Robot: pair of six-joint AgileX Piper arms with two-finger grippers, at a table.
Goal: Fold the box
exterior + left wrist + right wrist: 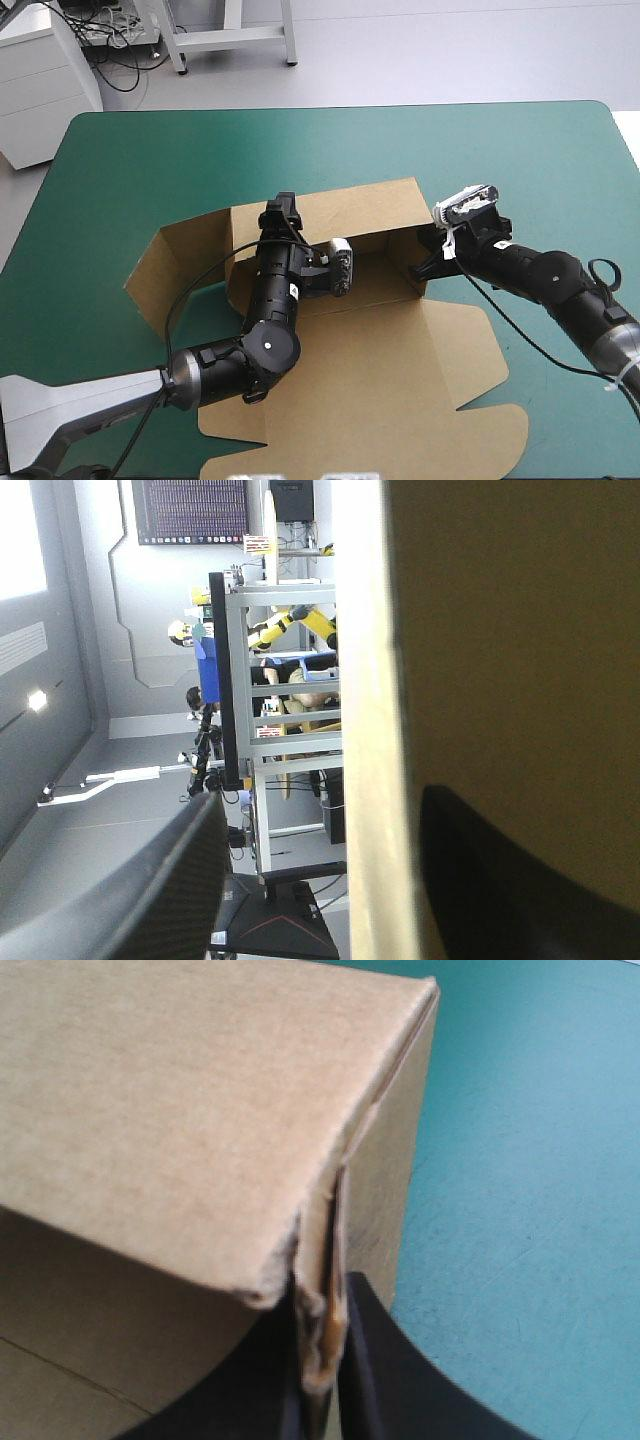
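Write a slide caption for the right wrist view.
The right gripper, two broad black curved fingers, pinches a raised wall's end on the brown cardboard box, teal-green table cover beside.

Table [150,160] (teal-green cover [520,1160])

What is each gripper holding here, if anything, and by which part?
The right gripper pinches the box by the layered board at its right wall's corner. The left gripper straddles the back wall, fingers apart, not clamped.
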